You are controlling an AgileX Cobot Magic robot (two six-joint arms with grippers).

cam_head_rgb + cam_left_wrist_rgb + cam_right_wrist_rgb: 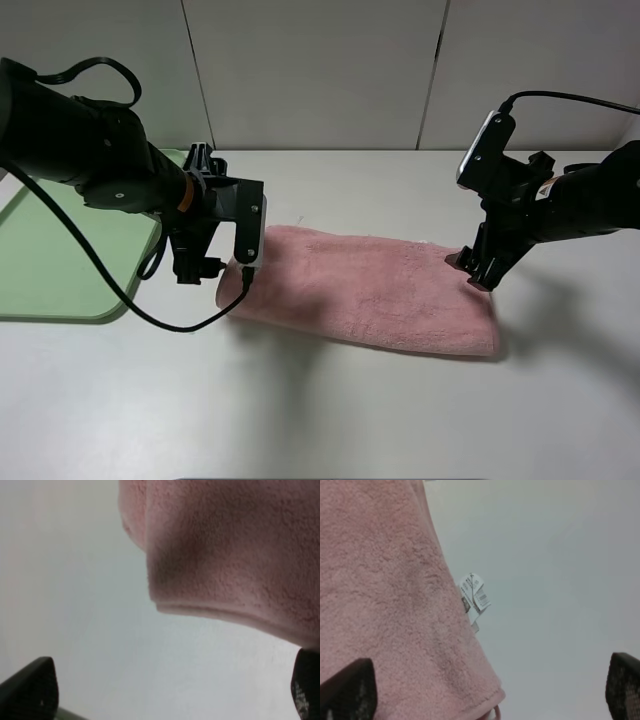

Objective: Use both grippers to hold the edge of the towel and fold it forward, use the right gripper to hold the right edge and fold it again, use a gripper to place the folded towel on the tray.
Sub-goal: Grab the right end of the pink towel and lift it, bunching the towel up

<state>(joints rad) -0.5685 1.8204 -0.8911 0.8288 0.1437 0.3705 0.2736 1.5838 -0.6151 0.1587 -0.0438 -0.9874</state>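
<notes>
The salmon-pink towel (360,290) lies folded in a long strip across the table's middle. My left gripper (215,268) hovers at its left end, jaws open and empty. In the left wrist view the fingers (30,690) stand wide apart over bare table, with the towel (230,545) and its rolled hem (225,614) just ahead. My right gripper (478,272) is open at the towel's right end. In the right wrist view the towel (385,605) runs between the spread fingers (625,685), its white tag (474,597) sticking out at the hem. The light green tray (60,315) lies at the far left.
The white tabletop (330,420) stretches in front of the towel. A pale panelled wall (320,70) closes off the back. The left arm and its black cable (110,290) hang over the tray's right edge.
</notes>
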